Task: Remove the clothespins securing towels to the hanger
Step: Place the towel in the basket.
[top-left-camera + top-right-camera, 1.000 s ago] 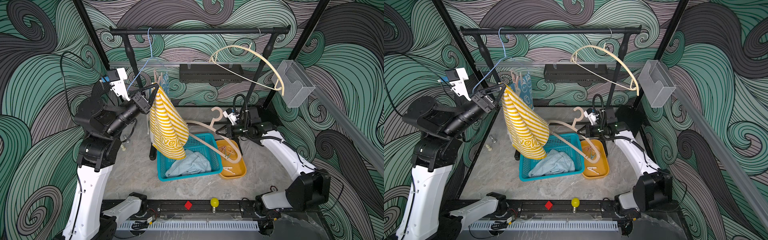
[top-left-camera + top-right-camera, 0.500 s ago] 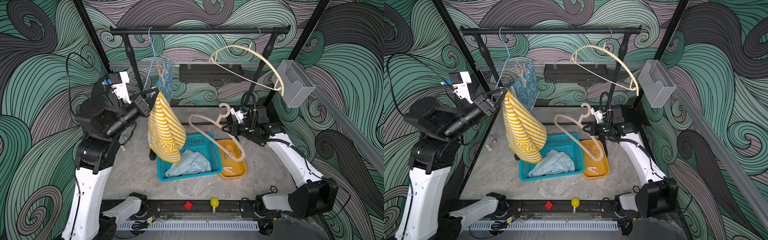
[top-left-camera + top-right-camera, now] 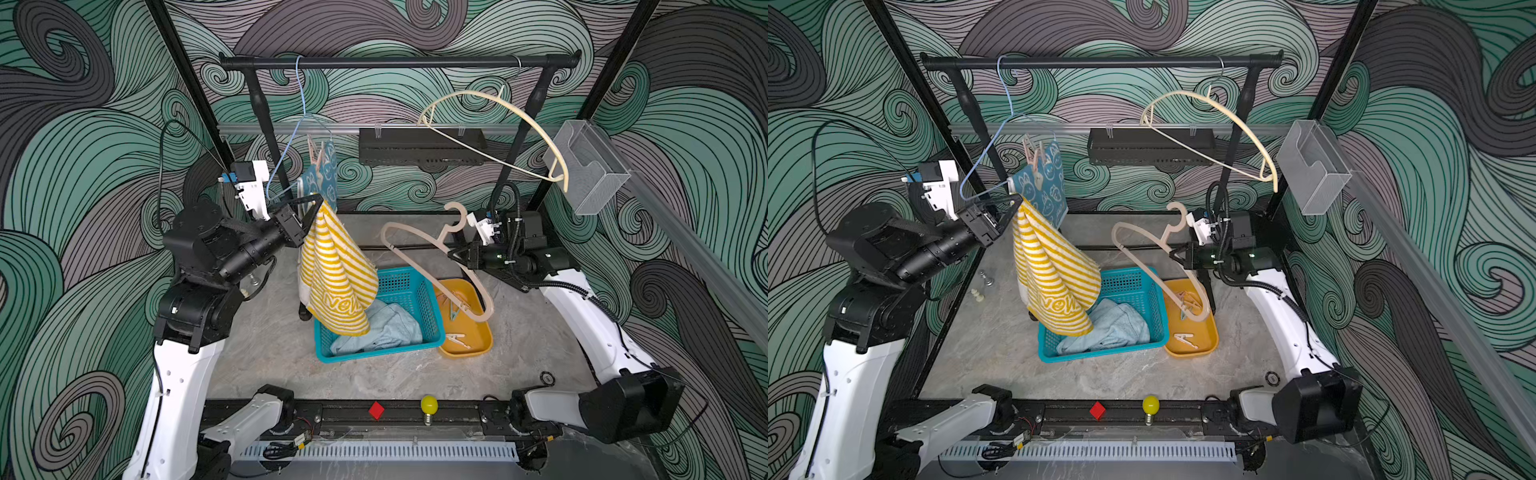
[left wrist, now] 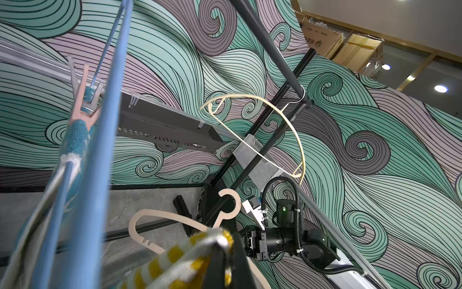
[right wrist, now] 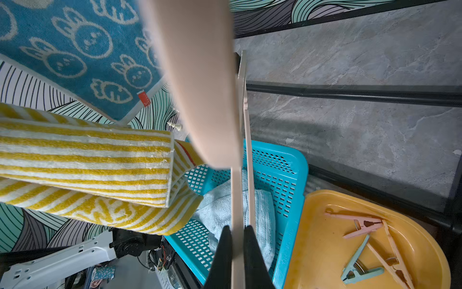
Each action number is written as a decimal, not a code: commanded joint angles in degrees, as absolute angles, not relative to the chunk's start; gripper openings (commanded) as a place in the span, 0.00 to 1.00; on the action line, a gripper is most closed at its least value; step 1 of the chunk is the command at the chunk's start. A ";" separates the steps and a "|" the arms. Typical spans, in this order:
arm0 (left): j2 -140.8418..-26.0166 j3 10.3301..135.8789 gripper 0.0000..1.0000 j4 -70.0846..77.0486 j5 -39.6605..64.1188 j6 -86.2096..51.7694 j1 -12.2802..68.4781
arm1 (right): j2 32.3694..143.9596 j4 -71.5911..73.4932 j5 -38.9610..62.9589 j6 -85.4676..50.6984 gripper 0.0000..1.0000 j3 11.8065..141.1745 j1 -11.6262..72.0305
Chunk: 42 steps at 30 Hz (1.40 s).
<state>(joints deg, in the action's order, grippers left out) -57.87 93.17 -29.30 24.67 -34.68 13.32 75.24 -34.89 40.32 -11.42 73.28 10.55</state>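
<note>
1. Left end effector (image 3: pixel 314 206) clamped shut on striped towel (image 3: pixel 332 274), held up beside blue hanger (image 4: pixel 100 150).
2. Right end effector (image 5: pixel 237 230) closed on beige hanger (image 5: pixel 197 75), over orange tray (image 3: pixel 469 353).
3. Clothespins (image 3: pixel 1036 156): two pin bunny towel (image 3: pixel 1048 187) to blue hanger, rest in tray.
4. Pale-blue towel (image 3: pixel 386 328) in teal basket (image 3: pixel 428 299).

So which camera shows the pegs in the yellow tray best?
The right wrist view: the pegs lie large and sharp in the tray. Both top views show them tiny; the left wrist view misses them.
</note>
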 commanded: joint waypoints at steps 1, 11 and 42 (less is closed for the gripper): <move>-56.30 92.13 0.00 -29.25 25.40 -33.16 13.71 | 73.60 -33.94 40.53 -11.69 0.00 73.92 9.70; -54.23 87.57 0.00 -29.88 24.60 -33.00 13.71 | 73.44 -34.04 41.36 -11.60 0.00 73.57 8.33; -60.91 79.81 0.00 -24.16 26.62 -37.52 24.12 | 72.76 -31.45 43.12 -12.46 0.00 69.57 6.08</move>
<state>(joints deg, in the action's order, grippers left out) -60.34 79.64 -27.42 27.66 -37.36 22.52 74.35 -33.08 41.52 -12.51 70.00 6.66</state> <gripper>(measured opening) 0.048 0.075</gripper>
